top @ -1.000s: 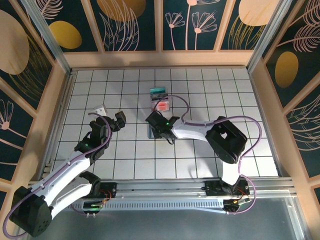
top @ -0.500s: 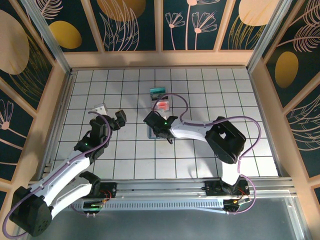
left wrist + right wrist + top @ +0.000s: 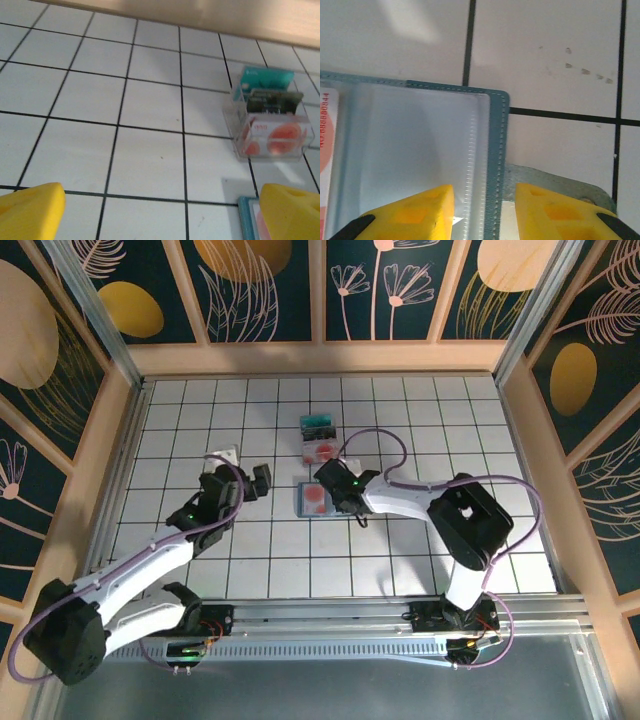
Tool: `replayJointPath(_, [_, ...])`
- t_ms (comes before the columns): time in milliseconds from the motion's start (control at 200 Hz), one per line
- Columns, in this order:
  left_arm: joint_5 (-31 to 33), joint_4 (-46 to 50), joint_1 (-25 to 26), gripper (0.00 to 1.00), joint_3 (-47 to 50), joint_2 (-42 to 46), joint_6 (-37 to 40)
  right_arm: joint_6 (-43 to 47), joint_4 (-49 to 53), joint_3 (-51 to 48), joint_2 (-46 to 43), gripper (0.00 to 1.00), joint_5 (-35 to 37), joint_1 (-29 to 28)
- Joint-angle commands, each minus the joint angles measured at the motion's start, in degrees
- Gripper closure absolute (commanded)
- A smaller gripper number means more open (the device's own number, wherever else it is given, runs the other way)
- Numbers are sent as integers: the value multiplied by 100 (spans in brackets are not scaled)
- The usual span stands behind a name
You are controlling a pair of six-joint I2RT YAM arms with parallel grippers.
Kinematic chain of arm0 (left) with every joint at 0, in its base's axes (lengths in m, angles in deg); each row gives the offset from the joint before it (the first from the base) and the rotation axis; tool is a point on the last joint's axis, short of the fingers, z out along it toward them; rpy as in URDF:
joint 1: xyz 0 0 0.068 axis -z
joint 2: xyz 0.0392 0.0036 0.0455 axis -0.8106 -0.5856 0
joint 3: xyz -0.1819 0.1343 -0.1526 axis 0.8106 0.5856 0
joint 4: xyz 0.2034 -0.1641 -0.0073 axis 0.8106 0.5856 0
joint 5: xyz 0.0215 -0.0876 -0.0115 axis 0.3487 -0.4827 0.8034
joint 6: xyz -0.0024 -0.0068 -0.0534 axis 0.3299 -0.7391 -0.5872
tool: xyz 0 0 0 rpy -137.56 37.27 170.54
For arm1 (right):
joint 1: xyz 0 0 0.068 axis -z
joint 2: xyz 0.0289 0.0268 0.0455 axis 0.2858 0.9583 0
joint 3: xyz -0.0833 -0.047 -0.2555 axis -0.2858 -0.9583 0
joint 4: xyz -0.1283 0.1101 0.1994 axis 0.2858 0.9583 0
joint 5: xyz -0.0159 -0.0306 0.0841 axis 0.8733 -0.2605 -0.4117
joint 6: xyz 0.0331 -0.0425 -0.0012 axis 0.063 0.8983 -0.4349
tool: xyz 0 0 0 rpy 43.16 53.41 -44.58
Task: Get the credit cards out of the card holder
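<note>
The slate-blue card holder [image 3: 304, 504] lies open on the tiled floor, and a whitish card with red print [image 3: 314, 496] sits under its clear sleeve. My right gripper [image 3: 336, 497] is low at its right edge. In the right wrist view the stitched edge of the holder [image 3: 497, 130] runs between the yellow fingers of the right gripper [image 3: 484, 210], which stand apart, touching nothing; the card's red print [image 3: 325, 135] shows at the far left. My left gripper [image 3: 247, 481] hangs open left of the holder. In the left wrist view the left gripper [image 3: 165, 215] is wide open, the holder's corner [image 3: 243, 217] beside its right fingertip.
A clear tray [image 3: 320, 438] beyond the holder carries a teal card [image 3: 265, 77] and a whitish card with red marks [image 3: 275, 137]. Wooden walls ring the white tiled floor [image 3: 450, 420]. The right arm's cable loops above the holder.
The right gripper has shifted right and its jaws have narrowed; the holder now lies open with the red-printed card showing. The left gripper has moved right, toward the holder.
</note>
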Motion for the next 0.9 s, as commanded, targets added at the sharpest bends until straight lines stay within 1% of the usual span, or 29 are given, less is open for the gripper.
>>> replayJointPath(0, [247,35,323,1,-164,-375,101,-197,-15,-179,-282,63,5,104])
replayJointPath(100, [225,-122,593,1,-129,-808,31,-193,-82,-323,-398,64,-31,192])
replayJointPath(225, [105,-278,755,1,-129,-1273,-92,-270,-28,-452,-597,65,-111,167])
replayJointPath(440, [22,-486,874,1,-266,-1967,-57,-577,333,-543,-1089,65,-47,101])
replayJointPath(535, [-22,-597,880,1,-350,-2245,-66,-688,335,-535,-1358,66,-150,139])
replayJointPath(576, [-35,-637,884,1,-381,-2344,-103,-693,251,-548,-1476,65,-272,167])
replayJointPath(631, [-36,-704,885,1,-423,-2467,-153,-664,56,-550,-1629,60,-548,234])
replayJointPath(711, [-66,-826,886,1,-463,-2625,-237,-587,-336,-550,-1742,56,-1089,326])
replayJointPath(796, [-38,-893,880,1,-535,-2827,-358,-549,-710,-488,-1682,57,-1590,372])
replayJointPath(896, [65,-840,884,1,-646,-3073,-566,-573,-927,-324,-1412,64,-2019,417])
